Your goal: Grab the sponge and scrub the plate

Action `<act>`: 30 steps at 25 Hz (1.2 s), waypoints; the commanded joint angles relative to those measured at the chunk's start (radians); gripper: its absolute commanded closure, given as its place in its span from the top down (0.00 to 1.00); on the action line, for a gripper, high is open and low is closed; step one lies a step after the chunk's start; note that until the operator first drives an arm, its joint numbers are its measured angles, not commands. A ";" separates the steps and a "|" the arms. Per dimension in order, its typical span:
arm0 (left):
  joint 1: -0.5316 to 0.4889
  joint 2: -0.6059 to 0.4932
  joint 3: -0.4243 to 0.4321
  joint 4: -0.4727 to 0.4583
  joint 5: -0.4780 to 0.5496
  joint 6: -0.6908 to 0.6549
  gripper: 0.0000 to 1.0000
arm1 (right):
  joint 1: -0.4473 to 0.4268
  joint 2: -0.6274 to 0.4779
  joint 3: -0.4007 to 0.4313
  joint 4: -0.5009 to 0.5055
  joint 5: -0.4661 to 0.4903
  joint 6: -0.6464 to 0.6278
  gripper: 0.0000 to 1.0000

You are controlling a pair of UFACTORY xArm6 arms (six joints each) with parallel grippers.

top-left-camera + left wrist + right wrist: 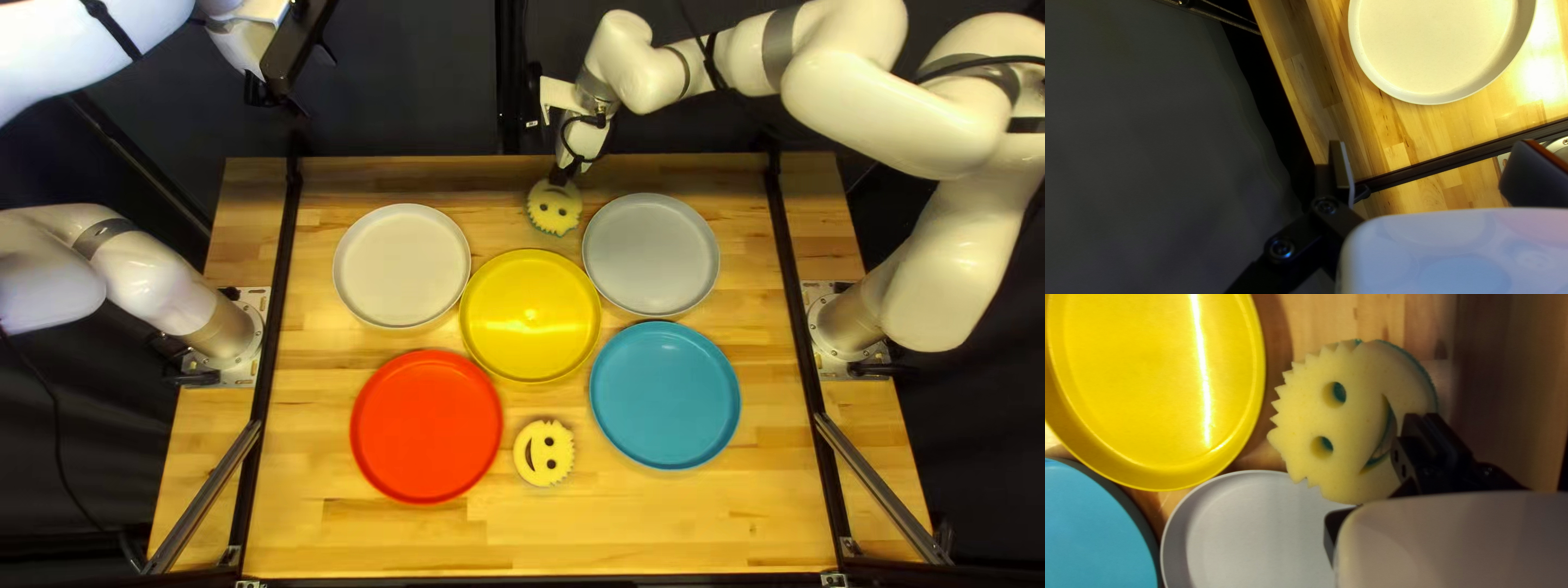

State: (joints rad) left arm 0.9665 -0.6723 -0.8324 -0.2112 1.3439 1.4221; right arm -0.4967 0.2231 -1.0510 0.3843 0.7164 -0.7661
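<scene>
Yellow sponge (555, 207), upper centre of the top left view, gripped between the fingers of the right gripper (562, 178). Left gripper (1433, 146) open, empty. Pickup looks done; scrubbing remains, with grey plate (651, 255) just beside.

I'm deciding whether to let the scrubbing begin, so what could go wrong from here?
The right gripper pinches the sponge near its edge, beside the smile, so it could pivot or slip once it presses down. The yellow plate lies very close to the grey plate, and scrubbing either might knock it into its neighbour. The task says only "the plate" while five are out, so the wrong one may get scrubbed.
</scene>
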 commanded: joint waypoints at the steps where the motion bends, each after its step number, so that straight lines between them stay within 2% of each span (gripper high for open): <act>1: 0.000 0.000 0.000 0.000 0.000 0.000 1.00 | 0.005 -0.108 0.116 -0.073 -0.032 0.026 0.00; 7: 0.000 0.000 0.000 0.000 0.000 0.000 1.00 | -0.043 -0.246 0.266 -0.148 -0.076 0.001 0.00; 14: 0.000 0.000 0.000 0.000 0.000 0.000 1.00 | -0.030 -0.267 0.354 -0.221 -0.168 0.045 0.00; 21: 0.000 0.000 0.000 0.000 0.000 0.000 1.00 | 0.021 -0.289 0.419 -0.292 -0.205 0.129 0.00; 30: 0.000 0.000 0.000 0.000 0.000 0.000 1.00 | 0.119 -0.369 0.525 -0.375 -0.238 0.265 0.00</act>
State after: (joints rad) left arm 0.9665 -0.6723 -0.8324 -0.2112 1.3439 1.4221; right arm -0.3994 -0.1370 -0.5404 0.0273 0.4875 -0.5285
